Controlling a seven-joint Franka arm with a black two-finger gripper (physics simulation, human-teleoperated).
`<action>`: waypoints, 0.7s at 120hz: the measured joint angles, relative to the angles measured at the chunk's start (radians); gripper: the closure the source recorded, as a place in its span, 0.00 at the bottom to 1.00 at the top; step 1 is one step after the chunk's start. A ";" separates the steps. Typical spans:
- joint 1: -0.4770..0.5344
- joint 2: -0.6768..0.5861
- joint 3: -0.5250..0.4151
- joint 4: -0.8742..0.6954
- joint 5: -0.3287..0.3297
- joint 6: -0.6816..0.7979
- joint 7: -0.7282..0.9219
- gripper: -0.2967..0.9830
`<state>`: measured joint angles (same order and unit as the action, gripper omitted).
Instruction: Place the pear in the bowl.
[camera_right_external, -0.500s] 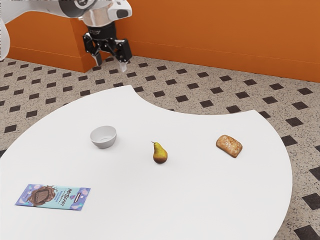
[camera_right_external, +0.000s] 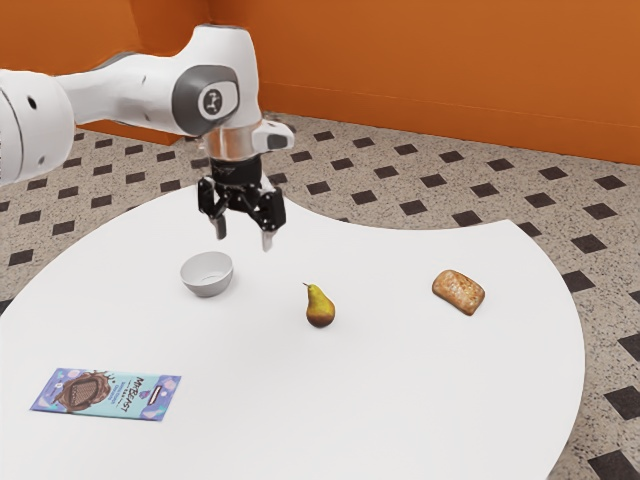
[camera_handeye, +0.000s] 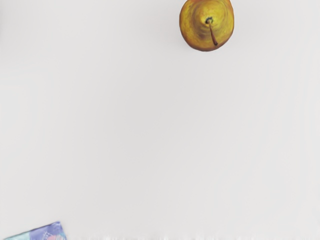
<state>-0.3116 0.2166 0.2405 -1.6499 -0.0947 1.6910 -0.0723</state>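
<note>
Pear (camera_right_external: 320, 307) upright, yellow-green above, reddish-brown toward base, thin dark stem.

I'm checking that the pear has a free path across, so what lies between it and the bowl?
Nothing stands between the pear and the bowl; in the exterior view that stretch is bare white tabletop.

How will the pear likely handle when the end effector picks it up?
The pear stands upright on a rounded base, so a sideways nudge could tip or roll it. Its narrower neck suggests fingers closing high might slip upward; the fuller belly probably grips better.
</note>
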 joint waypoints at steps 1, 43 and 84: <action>0.000 -0.001 0.000 -0.008 -0.007 0.005 -0.001 0.23; 0.001 0.206 -0.017 -0.038 -0.282 0.262 0.006 0.23; 0.037 0.410 -0.015 0.097 -0.358 0.347 0.153 0.23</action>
<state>-0.2746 0.6269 0.2259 -1.5529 -0.4531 2.0384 0.0802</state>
